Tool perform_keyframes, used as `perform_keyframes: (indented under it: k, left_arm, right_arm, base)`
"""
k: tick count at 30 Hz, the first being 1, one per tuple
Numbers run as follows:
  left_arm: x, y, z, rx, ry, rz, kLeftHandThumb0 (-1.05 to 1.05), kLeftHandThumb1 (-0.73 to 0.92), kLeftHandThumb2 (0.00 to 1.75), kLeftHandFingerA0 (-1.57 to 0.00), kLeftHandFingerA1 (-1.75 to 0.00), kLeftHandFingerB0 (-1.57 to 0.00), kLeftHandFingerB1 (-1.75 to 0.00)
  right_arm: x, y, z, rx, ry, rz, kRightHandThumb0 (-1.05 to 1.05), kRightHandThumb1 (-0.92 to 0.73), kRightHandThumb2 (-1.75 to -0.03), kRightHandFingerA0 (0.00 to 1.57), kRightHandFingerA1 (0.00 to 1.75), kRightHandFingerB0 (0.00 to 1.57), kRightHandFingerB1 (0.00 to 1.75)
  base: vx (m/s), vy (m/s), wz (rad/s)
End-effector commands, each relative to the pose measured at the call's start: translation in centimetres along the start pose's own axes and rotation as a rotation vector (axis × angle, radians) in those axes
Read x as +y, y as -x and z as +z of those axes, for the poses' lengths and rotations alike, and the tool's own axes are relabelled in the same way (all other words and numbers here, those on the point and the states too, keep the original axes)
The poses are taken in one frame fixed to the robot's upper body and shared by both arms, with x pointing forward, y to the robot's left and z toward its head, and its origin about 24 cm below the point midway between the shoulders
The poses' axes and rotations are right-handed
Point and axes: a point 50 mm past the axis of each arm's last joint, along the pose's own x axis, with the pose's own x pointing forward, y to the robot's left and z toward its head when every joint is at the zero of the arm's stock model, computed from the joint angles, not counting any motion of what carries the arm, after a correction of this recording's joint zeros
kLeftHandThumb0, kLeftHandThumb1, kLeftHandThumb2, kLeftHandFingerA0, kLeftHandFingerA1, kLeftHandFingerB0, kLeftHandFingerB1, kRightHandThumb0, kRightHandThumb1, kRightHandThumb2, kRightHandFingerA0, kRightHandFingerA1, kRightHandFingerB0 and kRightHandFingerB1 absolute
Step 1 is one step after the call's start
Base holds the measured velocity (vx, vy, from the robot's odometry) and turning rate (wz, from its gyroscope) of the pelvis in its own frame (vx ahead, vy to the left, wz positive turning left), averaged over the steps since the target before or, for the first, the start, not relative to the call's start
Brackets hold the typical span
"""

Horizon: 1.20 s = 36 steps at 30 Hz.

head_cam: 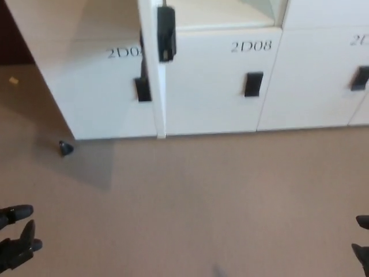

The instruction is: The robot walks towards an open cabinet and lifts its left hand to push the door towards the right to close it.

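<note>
The left hand (pixel 16 236) sits low in the bottom-left corner of the head view, well above the floor (pixel 196 202), its black fingers (pixel 17 212) spread apart with nothing between them — open and empty. Only the tips of the right hand (pixel 363 242) show at the bottom-right edge, too little to tell how far it is open. The white cabinet (pixel 207 86) fills the top of the view, well apart from both hands, with a wide band of bare tan floor between them. Its open door (pixel 151 57) stands edge-on toward the camera, a narrow white vertical strip ending above the floor, with a black handle (pixel 166 32) on its upper part. The door lies ahead and to the right of the left hand, nearer the picture's middle than its left edge. To the right of the door edge an open compartment (pixel 225 11) shows a pale shelf, and below it sits a closed front marked 2D08 (pixel 251 46) with a black pull (pixel 253 83). To the left of the door another front bears a partly hidden label beginning 2D0 (pixel 122 52). A small dark doorstop-like object (pixel 66 148) rests on the floor near the cabinet's left corner — between the left hand and the cabinet, but close to the cabinet. A small yellowish scrap (pixel 13 81) lies far left on the floor.
</note>
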Motion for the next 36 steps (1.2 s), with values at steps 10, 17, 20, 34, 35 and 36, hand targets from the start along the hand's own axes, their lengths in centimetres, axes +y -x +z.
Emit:
perform_keyframes:
  k: [10,17,20,34,35,36]
  left_arm:
    - [0.8,1.2,-2.0,0.02,-0.027,0.004,-0.48,0.5,0.98,-0.64,-1.09,-0.46,-0.91]
    - [0.8,1.7,-2.9,0.057,-0.049,0.009,-0.44,0.52,0.92,-0.63,-1.08,-0.46,-0.85]
    - [0.8,1.7,-3.0,0.058,-0.049,0.009,-0.45,0.43,1.05,-0.73,-0.96,-0.51,-0.79]
    - [0.9,1.8,-3.3,0.073,-0.052,0.013,-0.45,0.49,0.92,-0.66,-1.13,-0.46,-0.89]
    - [0.9,1.8,-3.3,0.072,-0.053,0.011,-0.45,0.49,0.92,-0.66,-1.13,-0.46,-0.89]
    - [0.9,1.9,-3.4,0.073,-0.053,0.008,-0.45,0.49,0.92,-0.64,-1.12,-0.46,-0.88]
  right_arm:
    - [0.0,1.5,-2.1,0.032,0.028,0.015,-0.23,-0.67,-0.6,0.7,0.53,0.47,0.42]
    - [0.3,2.3,-3.3,0.067,0.042,0.03,-0.23,-0.68,-0.6,0.71,0.53,0.47,0.42]
    - [0.4,2.5,-3.5,0.072,0.044,0.035,-0.23,-0.68,-0.6,0.67,0.51,0.46,0.41]
    - [0.9,3.1,-4.4,0.099,0.034,0.036,-0.25,-0.69,-0.6,0.69,0.51,0.48,0.41]
    - [0.9,3.1,-4.4,0.099,0.035,0.036,-0.25,-0.69,-0.6,0.69,0.51,0.48,0.41]
    - [0.9,3.1,-4.5,0.1,0.033,0.036,-0.25,-0.68,-0.6,0.69,0.52,0.49,0.42]
  base:
    - [0.42,-0.19,0.26]
    - [0.35,-0.011,-0.23]
    - [0.43,0.183,-0.47]
    - [0.21,0.014,0.04]
    - [0.22,-0.173,-0.12]
    - [0.22,-0.121,-0.05]
